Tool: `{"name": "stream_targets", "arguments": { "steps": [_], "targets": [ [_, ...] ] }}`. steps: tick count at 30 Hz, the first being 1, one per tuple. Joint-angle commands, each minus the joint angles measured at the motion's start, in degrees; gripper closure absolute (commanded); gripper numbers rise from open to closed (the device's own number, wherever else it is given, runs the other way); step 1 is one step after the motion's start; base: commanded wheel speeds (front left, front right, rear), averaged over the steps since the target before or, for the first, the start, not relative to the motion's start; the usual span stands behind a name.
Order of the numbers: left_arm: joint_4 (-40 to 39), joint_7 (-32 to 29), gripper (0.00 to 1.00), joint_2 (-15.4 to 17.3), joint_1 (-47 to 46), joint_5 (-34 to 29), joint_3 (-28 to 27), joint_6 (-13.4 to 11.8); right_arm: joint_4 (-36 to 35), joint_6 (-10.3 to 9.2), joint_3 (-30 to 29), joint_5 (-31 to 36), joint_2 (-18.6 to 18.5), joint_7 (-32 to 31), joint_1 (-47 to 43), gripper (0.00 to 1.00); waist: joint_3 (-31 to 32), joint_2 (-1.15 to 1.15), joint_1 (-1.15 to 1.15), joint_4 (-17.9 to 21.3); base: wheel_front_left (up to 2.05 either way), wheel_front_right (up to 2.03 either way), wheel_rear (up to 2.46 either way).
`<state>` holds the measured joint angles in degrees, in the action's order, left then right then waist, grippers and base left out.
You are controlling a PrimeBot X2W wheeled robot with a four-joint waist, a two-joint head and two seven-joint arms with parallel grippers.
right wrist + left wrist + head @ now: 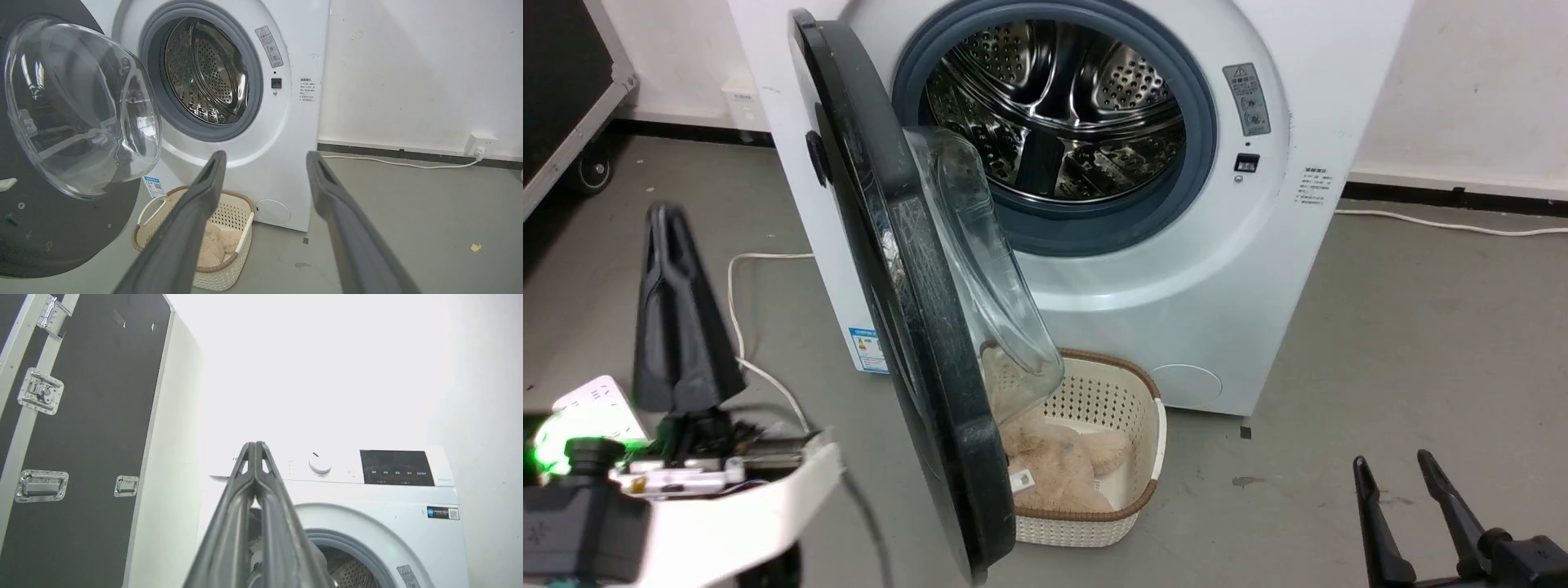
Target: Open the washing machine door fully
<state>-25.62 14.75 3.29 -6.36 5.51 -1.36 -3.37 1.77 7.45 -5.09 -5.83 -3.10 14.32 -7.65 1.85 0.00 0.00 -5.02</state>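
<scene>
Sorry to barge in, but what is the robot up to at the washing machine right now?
It is opening the washing machine door, which stands swung well out from the washing machine, leaving the drum exposed. The left gripper is shut and empty, raised beside the door's outer face, apart from it. The right gripper is open, low and idle. A basket of something beige and fluffy sits on the floor.

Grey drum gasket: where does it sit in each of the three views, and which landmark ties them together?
Head view: the grey drum gasket is at top centre.
Left wrist view: lower right, cut off by the bottom edge.
Right wrist view: upper part, left of centre.
Shared landmark: the warning sticker just right of it.
</scene>
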Motion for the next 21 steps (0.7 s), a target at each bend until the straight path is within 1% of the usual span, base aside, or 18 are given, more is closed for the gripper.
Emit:
{"name": "stream_targets", "arguments": {
  "steps": [1,5,7,11,16,17,21],
  "targets": [
    [-1.6,0.2,1.00,-0.1,-1.5,-0.7,1.7,0.3,0.4,0.03,0.2,-0.4,0.2,0.5,0.7,0.00,0.1,0.00,0.00,-0.1,0.00,0.00,0.00],
    [-3.3,-1.6,1.00,-0.2,-3.0,-1.8,7.2,1.3,0.8,0.03,0.6,-0.6,0.2,0.5,0.7,0.00,0.3,0.00,0.00,0.0,0.00,0.00,0.00],
    [-3.2,-4.2,1.00,-0.2,-2.5,-2.3,11.0,2.0,0.9,0.03,0.7,-0.6,0.2,0.5,0.7,0.00,0.3,0.00,0.00,0.1,0.00,0.00,0.00],
    [-1.1,-8.9,1.00,-0.3,0.2,-2.5,18.5,2.5,1.1,0.03,0.3,-0.8,0.2,0.6,0.8,0.00,0.2,0.00,0.00,0.3,0.00,0.00,0.00],
    [4.7,-11.9,1.00,-0.4,4.3,-1.0,27.1,2.7,1.4,0.03,0.0,-0.7,0.2,0.6,0.8,0.00,-0.1,0.00,0.00,0.3,0.00,0.00,0.00],
    [7.8,-12.7,1.00,-0.4,5.7,-0.5,29.6,2.7,1.5,0.03,0.1,-0.7,0.2,0.6,1.0,0.00,-0.3,0.00,0.00,0.4,0.00,0.00,0.00],
    [14.8,-14.0,1.00,-0.4,7.7,0.8,31.7,2.2,1.8,0.03,0.4,-0.8,0.2,0.6,1.3,0.00,-0.8,0.00,0.00,0.6,0.00,0.00,0.00]
  ]
}}
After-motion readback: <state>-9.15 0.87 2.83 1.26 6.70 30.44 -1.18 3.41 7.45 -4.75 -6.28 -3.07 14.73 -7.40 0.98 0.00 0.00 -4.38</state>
